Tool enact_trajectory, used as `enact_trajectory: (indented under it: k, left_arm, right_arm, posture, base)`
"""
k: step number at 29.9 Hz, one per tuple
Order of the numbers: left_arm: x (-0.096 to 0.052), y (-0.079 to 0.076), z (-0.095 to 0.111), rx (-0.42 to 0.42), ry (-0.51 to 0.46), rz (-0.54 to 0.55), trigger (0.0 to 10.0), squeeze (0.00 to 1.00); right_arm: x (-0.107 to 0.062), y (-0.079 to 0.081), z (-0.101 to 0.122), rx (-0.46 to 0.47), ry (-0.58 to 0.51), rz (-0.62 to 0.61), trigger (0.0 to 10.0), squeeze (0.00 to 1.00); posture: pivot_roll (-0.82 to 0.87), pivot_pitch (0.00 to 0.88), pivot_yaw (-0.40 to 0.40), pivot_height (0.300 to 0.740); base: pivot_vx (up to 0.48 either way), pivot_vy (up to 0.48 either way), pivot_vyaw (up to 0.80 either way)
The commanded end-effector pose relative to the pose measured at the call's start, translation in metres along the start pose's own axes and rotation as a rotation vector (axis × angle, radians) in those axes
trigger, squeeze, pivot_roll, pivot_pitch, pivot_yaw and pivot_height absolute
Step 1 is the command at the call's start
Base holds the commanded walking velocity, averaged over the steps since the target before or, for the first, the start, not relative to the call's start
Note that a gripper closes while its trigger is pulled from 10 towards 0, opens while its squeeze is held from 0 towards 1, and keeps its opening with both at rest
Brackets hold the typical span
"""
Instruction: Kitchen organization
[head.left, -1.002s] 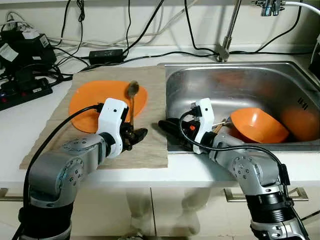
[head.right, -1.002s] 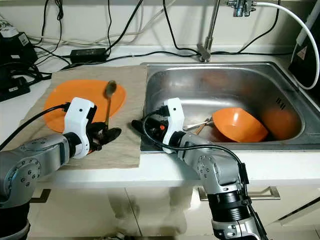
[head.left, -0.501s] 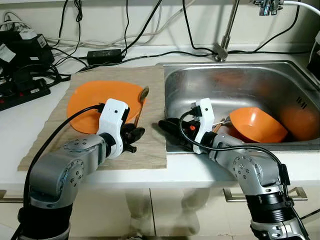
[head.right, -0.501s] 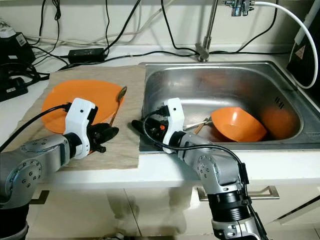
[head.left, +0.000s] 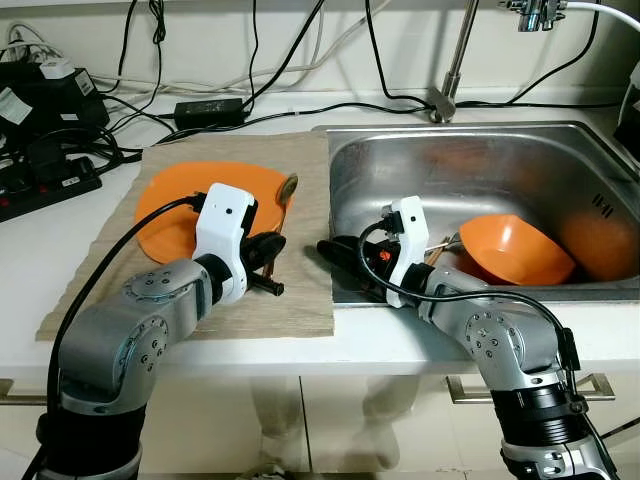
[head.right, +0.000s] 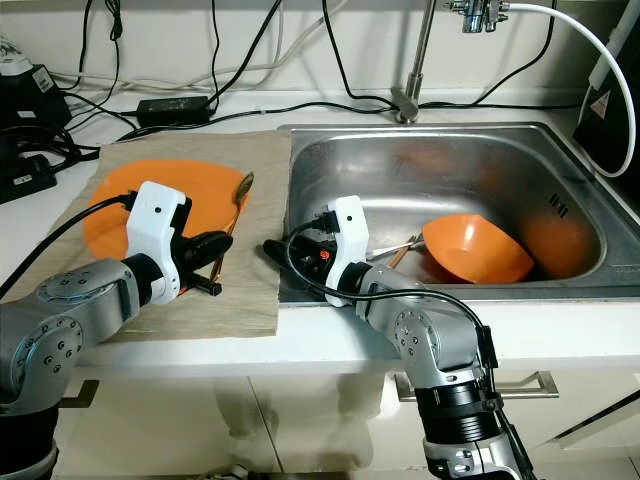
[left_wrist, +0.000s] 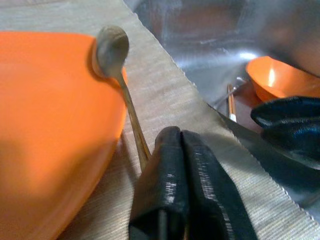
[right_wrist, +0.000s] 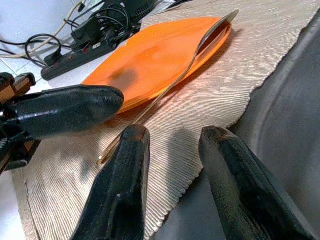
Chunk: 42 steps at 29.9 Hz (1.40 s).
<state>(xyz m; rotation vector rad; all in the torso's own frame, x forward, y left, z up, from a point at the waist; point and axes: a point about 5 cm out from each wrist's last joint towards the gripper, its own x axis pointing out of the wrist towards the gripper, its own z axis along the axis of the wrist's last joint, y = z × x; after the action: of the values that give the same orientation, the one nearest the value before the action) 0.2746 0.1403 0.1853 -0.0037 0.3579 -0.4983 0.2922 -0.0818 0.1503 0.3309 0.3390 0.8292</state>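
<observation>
You had just put the spoon (head.left: 283, 196) down, so the dish-sorting job was at the letting-go step. The spoon lay with its round end on the edge of the orange plate (head.left: 170, 215) and its handle down on the mat (head.left: 305, 260), which sat on the bench (head.left: 30, 255) beside the sink (head.left: 350, 160). The left end effector (head.left: 270, 268) was just beside the handle. In the left wrist view its 2 fingers (left_wrist: 172, 185) were pressed together with nothing between them. The right end effector (head.left: 335, 252) rested at the sink's front edge, fingers (right_wrist: 225, 170) apart and holding nothing.

1 second earlier, the left end effector was holding the spoon nearly upright over the plate. Half a second earlier it was tipping the spoon toward the plate's edge. Now the spoon was free.

I think your next move was to reach for the orange bowl (head.left: 515, 250) or the sticks (left_wrist: 231, 102) in the sink. That would need a careful reach past the sink wall.
</observation>
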Motion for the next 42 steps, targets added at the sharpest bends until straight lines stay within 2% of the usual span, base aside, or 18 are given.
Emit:
enact_trajectory:
  k: [1, 3, 4, 5, 6, 10, 17, 27, 37, 38, 42]
  left_arm:
    - [0.0, 0.007, 0.009, 0.012, -0.036, 0.042, 0.0, 0.0]
    - [0.001, 0.009, 0.011, 0.061, -0.03, 0.07, 0.0, 0.0]
    - [0.001, 0.01, 0.012, 0.066, -0.032, 0.082, 3.7, 0.0]
    - [0.0, 0.009, 0.013, 0.066, -0.035, 0.083, 7.6, 1.0]
    - [-0.001, 0.007, 0.014, 0.067, -0.04, 0.073, 10.0, 1.0]
    - [-0.004, 0.003, 0.016, 0.083, -0.02, 0.061, 10.0, 1.0]
    - [-0.005, 0.005, 0.009, 0.072, 0.023, 0.063, 10.0, 1.0]
    - [-0.009, -0.003, 0.01, 0.07, 0.05, 0.006, 10.0, 1.0]
    - [-0.005, -0.006, -0.006, 0.061, 0.119, -0.012, 10.0, 1.0]
    - [-0.003, -0.006, -0.008, 0.059, 0.126, -0.01, 10.0, 0.0]
    - [-0.001, -0.004, -0.014, 0.049, 0.145, 0.001, 10.0, 0.0]
  right_arm:
    - [-0.001, 0.0, 0.004, -0.022, -0.014, -0.01, 10.0, 0.0]
    - [-0.001, 0.0, 0.004, -0.022, -0.014, -0.01, 10.0, 0.0]
    - [-0.001, 0.0, 0.004, -0.022, -0.013, -0.011, 10.0, 0.0]
    - [-0.001, 0.0, 0.004, -0.022, -0.013, -0.011, 10.0, 0.0]
    - [-0.001, 0.0, 0.004, -0.022, -0.013, -0.011, 10.0, 0.0]
    - [-0.001, 0.0, 0.003, -0.022, -0.011, -0.011, 10.0, 0.0]
    - [0.001, -0.001, 0.004, -0.022, -0.013, -0.015, 10.0, 0.0]
    - [0.002, -0.003, 0.004, -0.025, -0.013, -0.028, 10.0, 0.0]
    - [0.003, -0.003, 0.004, -0.025, -0.014, -0.028, 10.0, 0.0]
    - [0.003, -0.002, 0.005, -0.026, -0.016, -0.027, 10.0, 0.0]
    - [0.002, -0.002, 0.006, -0.028, -0.022, -0.026, 10.0, 0.0]
  posture:
    - [-0.01, 0.0, 0.061, 0.74]
    - [-0.01, 0.0, 0.062, 0.74]
    - [-0.01, 0.0, 0.062, 0.74]
    - [-0.01, 0.0, 0.062, 0.74]
    - [-0.01, 0.0, 0.062, 0.74]
    - [0.0, 0.0, 0.061, 0.74]
    - [0.0, 0.0, 0.059, 0.74]
    - [0.01, 0.0, 0.056, 0.74]
    - [0.01, 0.0, 0.058, 0.74]
    - [0.0, 0.0, 0.059, 0.74]
    - [0.0, 0.0, 0.059, 0.74]
  base:
    - [0.0, 0.0, 0.0]
    - [0.0, 0.0, 0.0]
    - [0.0, 0.0, 0.0]
    - [0.0, 0.0, 0.0]
    - [0.0, 0.0, 0.0]
    - [0.0, 0.0, 0.0]
    - [0.0, 0.0, 0.0]
    - [0.0, 0.0, 0.0]
    - [0.0, 0.0, 0.0]
    - [0.0, 0.0, 0.0]
    - [0.0, 0.0, 0.0]
